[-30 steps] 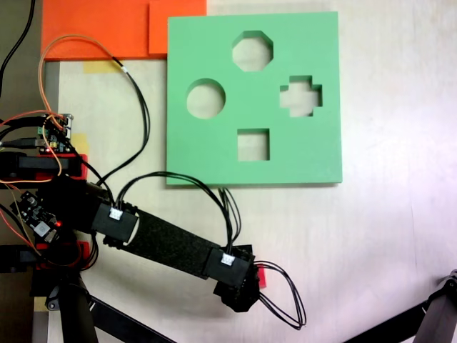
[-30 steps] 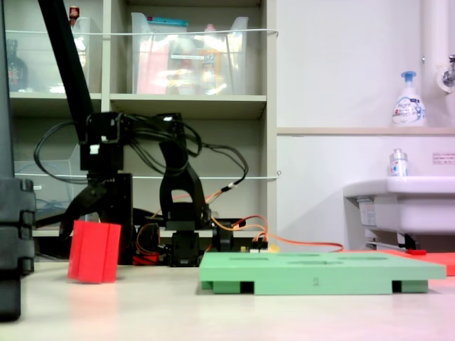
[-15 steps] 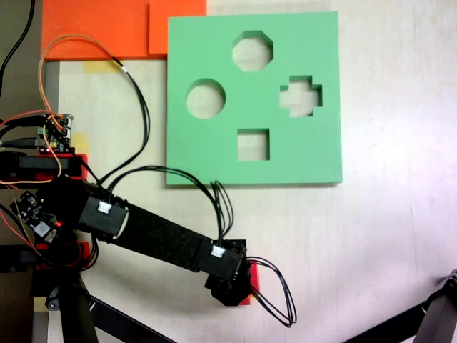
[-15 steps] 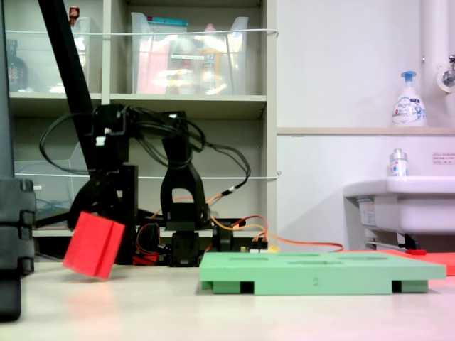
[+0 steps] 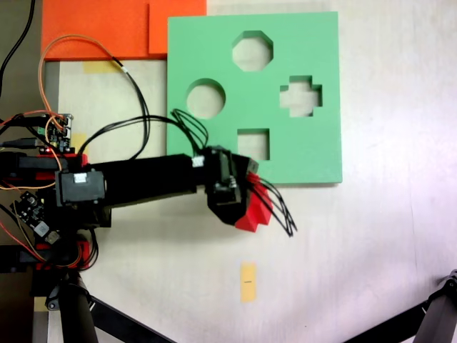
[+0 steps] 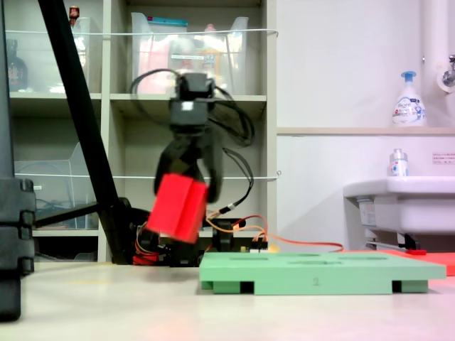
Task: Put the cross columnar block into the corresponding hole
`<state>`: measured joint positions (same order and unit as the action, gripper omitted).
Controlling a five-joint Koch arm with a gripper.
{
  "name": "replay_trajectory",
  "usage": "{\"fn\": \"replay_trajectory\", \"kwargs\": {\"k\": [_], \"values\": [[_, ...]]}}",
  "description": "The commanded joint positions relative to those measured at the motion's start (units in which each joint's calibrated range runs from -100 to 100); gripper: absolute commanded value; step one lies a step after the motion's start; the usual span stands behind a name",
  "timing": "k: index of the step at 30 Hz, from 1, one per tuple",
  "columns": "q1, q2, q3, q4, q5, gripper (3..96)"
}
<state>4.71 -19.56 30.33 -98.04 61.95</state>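
Observation:
The cross columnar block (image 6: 178, 207) is bright red and hangs tilted in the air, well above the table. My gripper (image 6: 190, 186) is shut on its upper end. From above, the red block (image 5: 251, 212) pokes out under the black gripper (image 5: 232, 200), just off the near edge of the green board (image 5: 214, 43). The corresponding hole (image 5: 300, 96), plus-shaped, lies on the first exterior view's right side of the board, apart from the block. In the second exterior view the green board (image 6: 320, 273) lies flat to the right of the block.
The board also has a round hole (image 5: 206, 98), an octagonal hole (image 5: 252, 51) and a square hole (image 5: 253, 144). An orange sheet (image 5: 100, 28) lies at the first exterior view's top left. A yellow tape mark (image 5: 248, 281) is on the table. Circuit boards and wires (image 5: 50, 132) crowd the arm's base.
The arm has lifted the red block off the table and swung it toward the green board. A yellow tape mark now shows where the block stood.

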Motion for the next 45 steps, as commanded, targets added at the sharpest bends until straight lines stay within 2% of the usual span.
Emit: {"fn": "replay_trajectory", "kwargs": {"k": [1,8,16,30,45], "values": [[3.4,8.7,15.4,-2.0,0.4,38.5],[8.1,28.5,36.5,-2.0,0.5,38.5],[11.6,31.6,37.2,-1.4,0.5,38.5],[12.9,37.4,37.2,12.2,0.9,38.8],[13.2,41.3,38.3,18.0,6.2,40.0]]}}
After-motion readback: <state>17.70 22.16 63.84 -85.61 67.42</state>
